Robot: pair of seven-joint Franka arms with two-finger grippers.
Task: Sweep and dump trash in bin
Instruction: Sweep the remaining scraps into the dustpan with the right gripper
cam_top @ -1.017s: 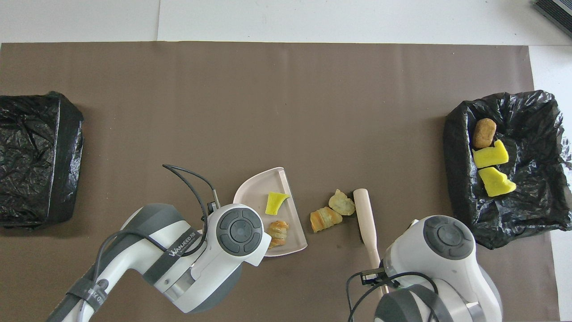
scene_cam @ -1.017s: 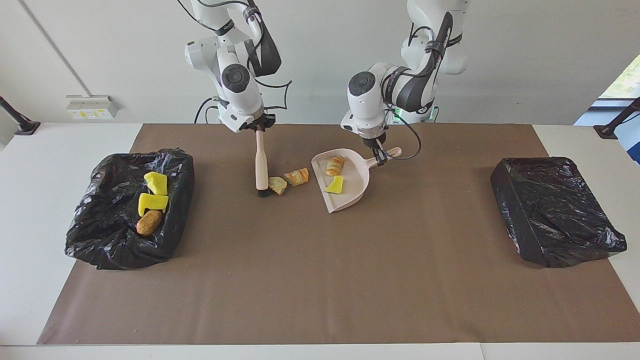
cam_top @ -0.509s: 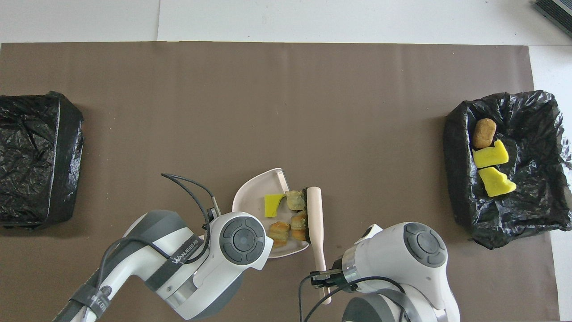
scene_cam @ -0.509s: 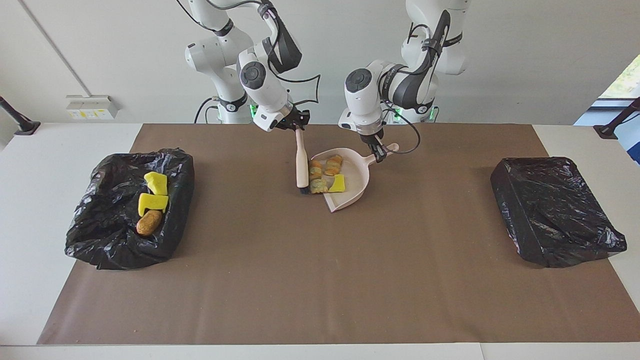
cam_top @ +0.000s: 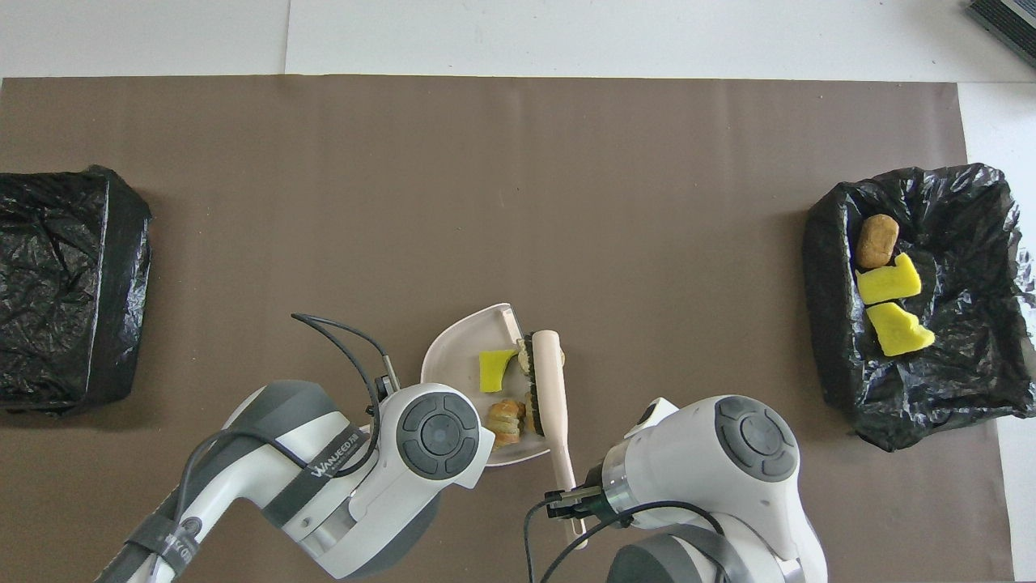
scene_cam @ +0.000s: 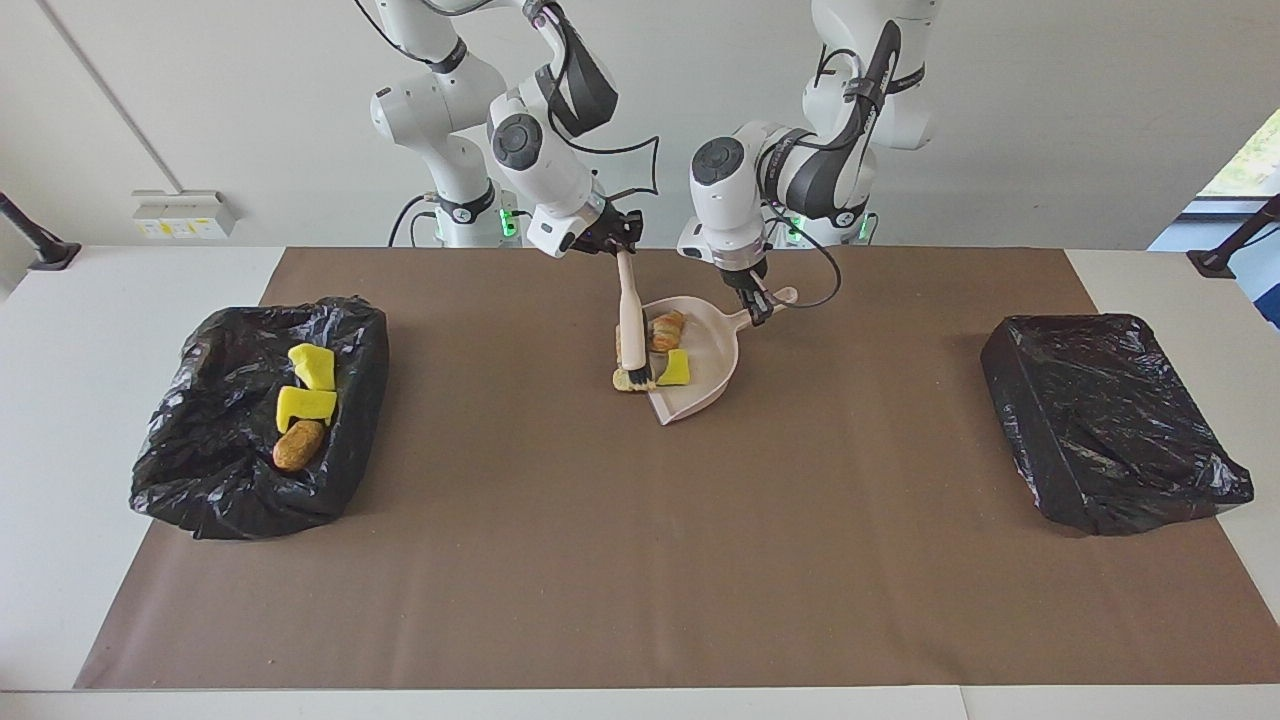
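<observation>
Right gripper (scene_cam: 612,240), upper centre of the facing frame, is clamped on the top of the brush (scene_cam: 632,330) handle, bristles down at the dustpan's (scene_cam: 705,385) open edge. Left gripper (scene_cam: 757,305), just right of centre, is clamped on the dustpan handle, pinning the pan flat on the brown mat (scene_cam: 640,560).

Trash check: 1 yellow bit (scene_cam: 674,368) and 1 orange-brown roll (scene_cam: 666,328) sit inside the pan; 1 tan lump (scene_cam: 630,380) sits at the brush tip, right at the pan's lip, and whether it is fully inside I cannot tell. A 4th lump seems tucked against the bristles in the overhead frame. 3 more pieces (scene_cam: 305,405) lie in the open black bin (scene_cam: 200,470) at mid-left; the other black bin (scene_cam: 1110,420), mid-right, shows none.

To finish this stroke well, I'd keep the bristles low and push toward the pan's back wall, pan lip pressed to the mat so nothing slips under. Risk: that tan lump rolling off the lip's corner.
</observation>
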